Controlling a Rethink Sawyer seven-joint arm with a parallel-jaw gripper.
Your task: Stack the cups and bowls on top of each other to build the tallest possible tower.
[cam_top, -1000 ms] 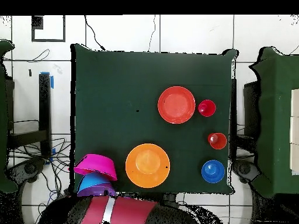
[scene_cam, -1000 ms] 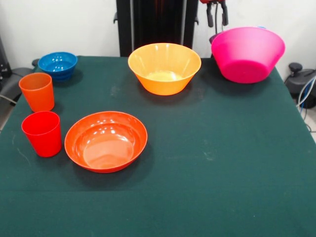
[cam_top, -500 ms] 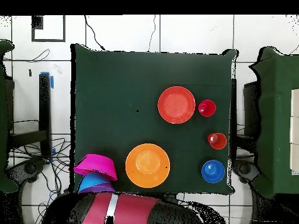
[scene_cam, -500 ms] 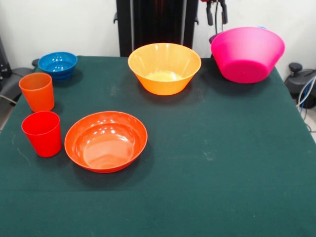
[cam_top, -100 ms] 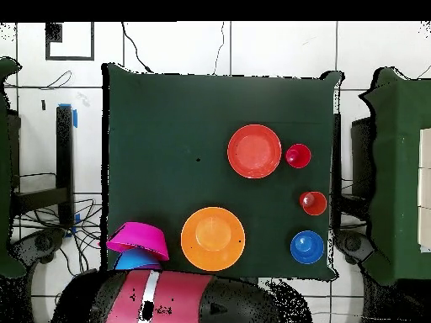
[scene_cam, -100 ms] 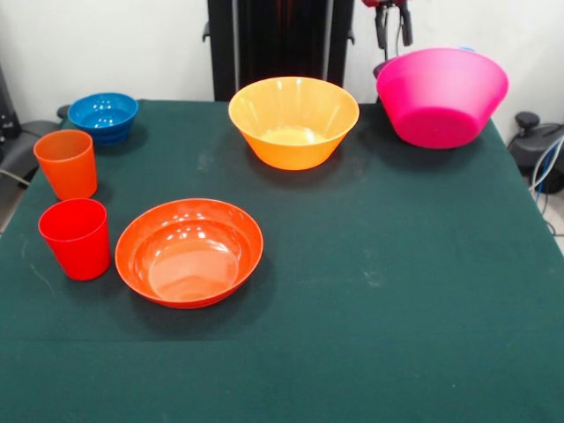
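A: Where's your arm?

B: Drawn up. In the front view only the tips of your jaws [scene_cam, -100 ms: 393, 25] show, at about 1 o'clock, hanging just above the tower's [scene_cam, -100 ms: 442, 95] far rim. I cannot tell whether they stand wide or narrow. From overhead the arm [cam_top, -100 ms: 160, 297] lies across the bottom edge.

A: And the tower?

B: At the counter's [scene_cam, -100 ms: 397, 291] 1 o'clock corner, the big pink bowl outermost. Overhead, a blue rim [cam_top, -100 ms: 135, 259] peeks from beneath it, I think.

A: The rest?

B: The yellow-orange bowl [scene_cam, -100 ms: 293, 121] sits at 12, near the tower but apart. The blue bowl [scene_cam, -100 ms: 103, 115] is at 10. The orange cup [scene_cam, -100 ms: 66, 163] and red cup [scene_cam, -100 ms: 76, 238] hug the 9 o'clock edge, the red cup just beside the shallow red-orange bowl [scene_cam, -100 ms: 189, 251].

A: Open room?

B: From 3 round to 6 the cloth is bare.
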